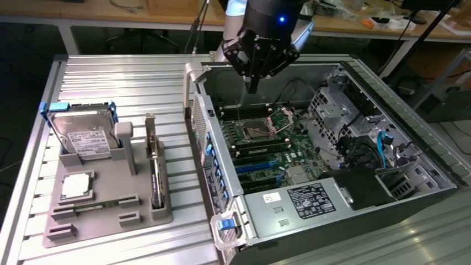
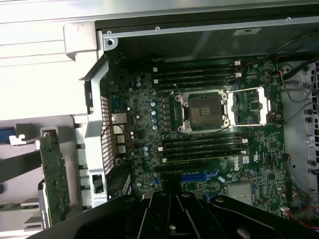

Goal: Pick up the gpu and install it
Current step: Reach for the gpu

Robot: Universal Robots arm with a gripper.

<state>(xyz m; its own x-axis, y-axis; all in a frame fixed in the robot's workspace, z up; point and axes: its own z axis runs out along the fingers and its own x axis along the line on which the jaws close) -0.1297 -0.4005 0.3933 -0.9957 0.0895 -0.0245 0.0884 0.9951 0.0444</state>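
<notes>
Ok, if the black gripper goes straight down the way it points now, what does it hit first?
Probably the green motherboard inside the open grey computer case, near the black and blue expansion slots. Nothing shows between it and the gripper, though depth is unclear.

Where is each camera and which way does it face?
Exterior view: off the arm, high, angled down on the open case and parts tray; arm and shut jaws show above the case.
Wrist view: on the wrist, facing down into the motherboard; dark jaws show.
Shared: motherboard, CPU socket, gpu standing in the tray.
</notes>
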